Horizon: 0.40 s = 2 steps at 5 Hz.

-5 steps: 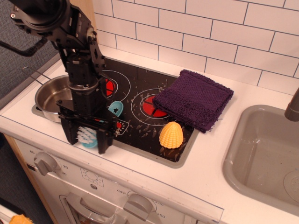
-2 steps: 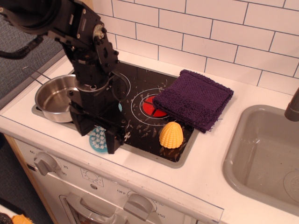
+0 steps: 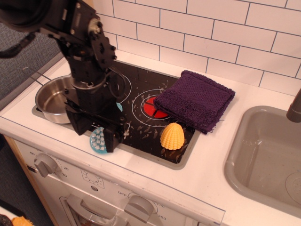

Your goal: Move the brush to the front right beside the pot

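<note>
The gripper (image 3: 94,131) hides most of the brush (image 3: 97,141); the arm covers the pot's (image 3: 52,100) 3 o'clock side.

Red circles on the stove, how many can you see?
1. The red circle shows in the middle of the stove top, partly under the purple cloth. Another may be hidden behind the robot arm.

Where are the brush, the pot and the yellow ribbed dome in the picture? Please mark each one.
brush (image 3: 97,140): the observation.image view, on the bristled oval head beside the pincer.
pot (image 3: 52,98): the observation.image view, on the shiny inner wall.
yellow ribbed dome (image 3: 172,136): the observation.image view, on the middle of its ribbed side.
</note>
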{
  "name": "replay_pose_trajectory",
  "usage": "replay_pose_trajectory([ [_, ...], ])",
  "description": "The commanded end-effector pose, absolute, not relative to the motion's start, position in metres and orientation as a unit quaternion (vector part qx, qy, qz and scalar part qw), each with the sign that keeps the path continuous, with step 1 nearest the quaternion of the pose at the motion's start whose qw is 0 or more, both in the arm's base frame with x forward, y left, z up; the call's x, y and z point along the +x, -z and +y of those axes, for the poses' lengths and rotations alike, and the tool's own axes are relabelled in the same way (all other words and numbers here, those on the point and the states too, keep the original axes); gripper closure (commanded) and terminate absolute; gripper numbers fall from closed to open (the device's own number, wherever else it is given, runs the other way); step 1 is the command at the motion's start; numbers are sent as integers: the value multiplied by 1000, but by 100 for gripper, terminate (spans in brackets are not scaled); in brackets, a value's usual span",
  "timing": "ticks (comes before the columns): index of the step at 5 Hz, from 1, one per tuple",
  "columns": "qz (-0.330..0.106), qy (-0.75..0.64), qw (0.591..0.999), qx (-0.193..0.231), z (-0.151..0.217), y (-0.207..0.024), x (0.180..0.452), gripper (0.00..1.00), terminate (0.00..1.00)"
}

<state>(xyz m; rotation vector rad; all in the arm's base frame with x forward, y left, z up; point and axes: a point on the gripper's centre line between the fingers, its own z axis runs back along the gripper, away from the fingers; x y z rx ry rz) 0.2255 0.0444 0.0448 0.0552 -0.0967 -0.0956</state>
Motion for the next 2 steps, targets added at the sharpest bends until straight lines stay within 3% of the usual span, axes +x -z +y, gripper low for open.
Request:
replay_pose_trajectory([
  [1,-65,49,996,31,46,-56,225,0,0],
  [2,-65,49,996,31,46,-56,225,0,100],
])
